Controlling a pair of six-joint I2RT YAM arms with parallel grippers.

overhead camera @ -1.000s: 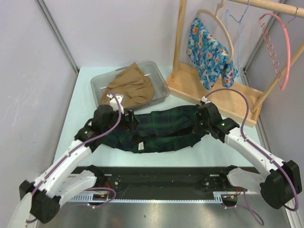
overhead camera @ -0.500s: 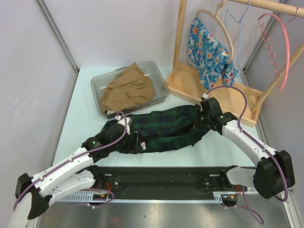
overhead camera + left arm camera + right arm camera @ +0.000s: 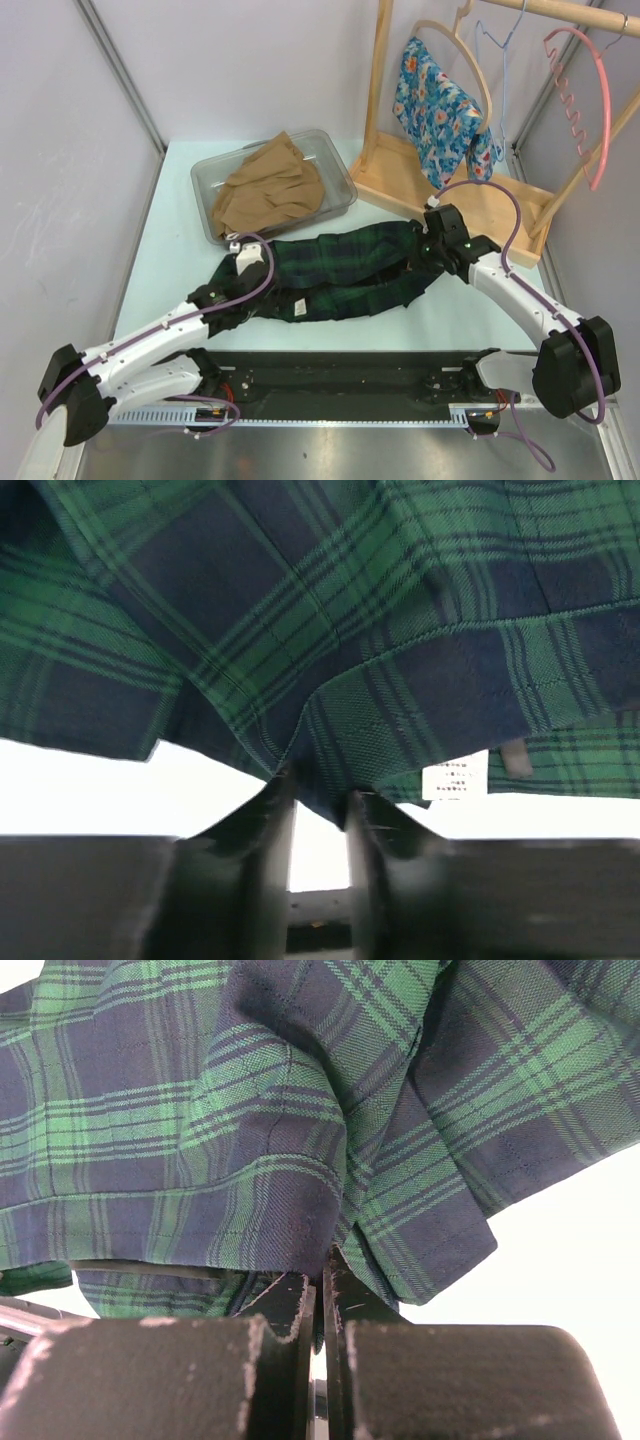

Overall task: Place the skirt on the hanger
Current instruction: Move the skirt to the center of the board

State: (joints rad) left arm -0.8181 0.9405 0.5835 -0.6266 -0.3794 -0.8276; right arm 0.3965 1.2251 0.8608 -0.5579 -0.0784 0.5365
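Just in front of the tray [image 3: 200, 172], the skirt [image 3: 345, 268] lies bunched. The left gripper [image 3: 318, 788], previously wide, now pinches its hem; the right gripper [image 3: 320, 1268] stays clamped on it. Two-handed lifting can likely begin.

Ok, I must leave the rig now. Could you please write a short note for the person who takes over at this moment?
Left claw: jaws narrow at the left end of the skirt; a firm grip is not clear.
Right claw: shut on the skirt's right end.
Skirt: lies stretched on the table between both arms.
Hanger: the pink hanger hangs bare on the rack, far right.
Done: both ends reached.
Left: confirm the left grip, lift, put the skirt on a hanger.
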